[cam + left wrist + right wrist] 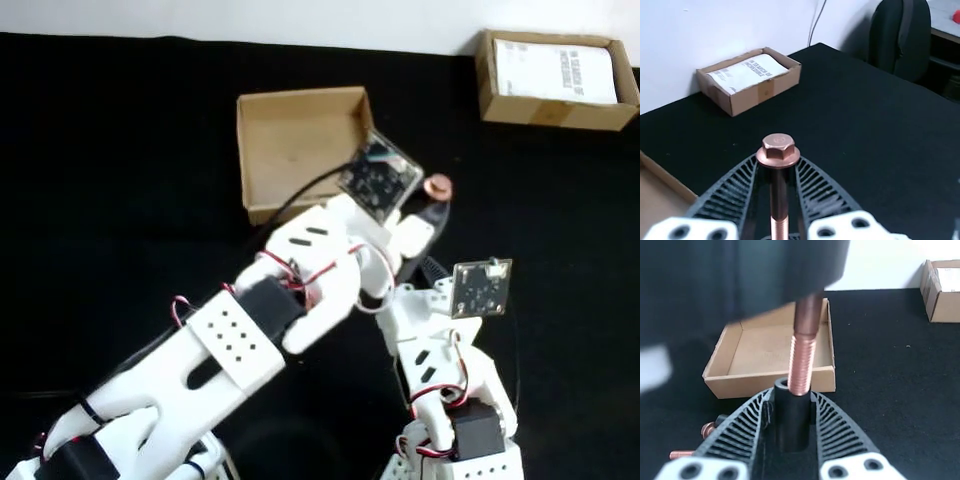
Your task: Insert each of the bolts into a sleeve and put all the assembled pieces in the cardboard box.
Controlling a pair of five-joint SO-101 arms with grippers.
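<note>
My left gripper (777,164) is shut on a copper bolt (777,150), hex head away from the wrist. My right gripper (791,399) is shut on a black sleeve (790,420) held upright. The bolt's threaded end (801,365) comes down onto the sleeve's open top, its tip at the mouth. From above, the bolt head (438,185) shows just right of the open cardboard box (262,120), over the black table. The box (722,352) is empty inside. Two loose copper bolts (707,429) lie on the table beside the right gripper.
A second cardboard box (490,95) holding a printed sheet sits at the far right corner. The left arm (230,340) crosses the table diagonally from the lower left. The right arm's base (465,430) stands at the lower right. A dark chair (900,35) stands beyond the table.
</note>
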